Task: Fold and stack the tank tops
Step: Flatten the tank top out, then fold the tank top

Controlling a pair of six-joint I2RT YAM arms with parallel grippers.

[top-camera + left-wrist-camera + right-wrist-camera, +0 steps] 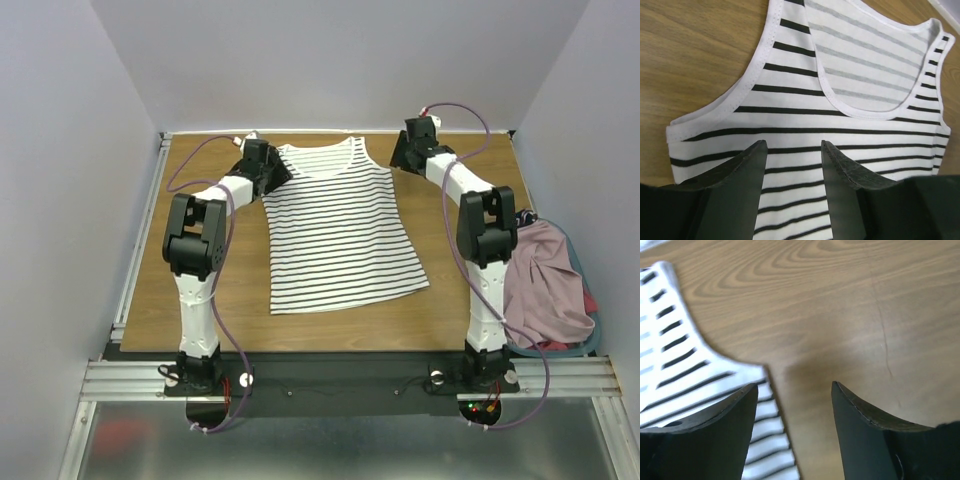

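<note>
The striped tank top (338,225) lies flat and unfolded in the middle of the table, neck toward the far edge. My left gripper (277,172) is open over its left shoulder; the left wrist view shows both fingers spread above the striped cloth (860,75), holding nothing. My right gripper (405,152) is open just beside the right shoulder strap; its wrist view shows bare wood between the fingers and the striped edge (690,365) at the left. The pink tank top (545,285) lies crumpled in a heap off the table's right side.
The wooden table (242,301) has a metal rail along the left edge and front. A red garment edge (590,300) and a teal rim (560,348) show under the pink heap at the right. White walls close the far and side edges.
</note>
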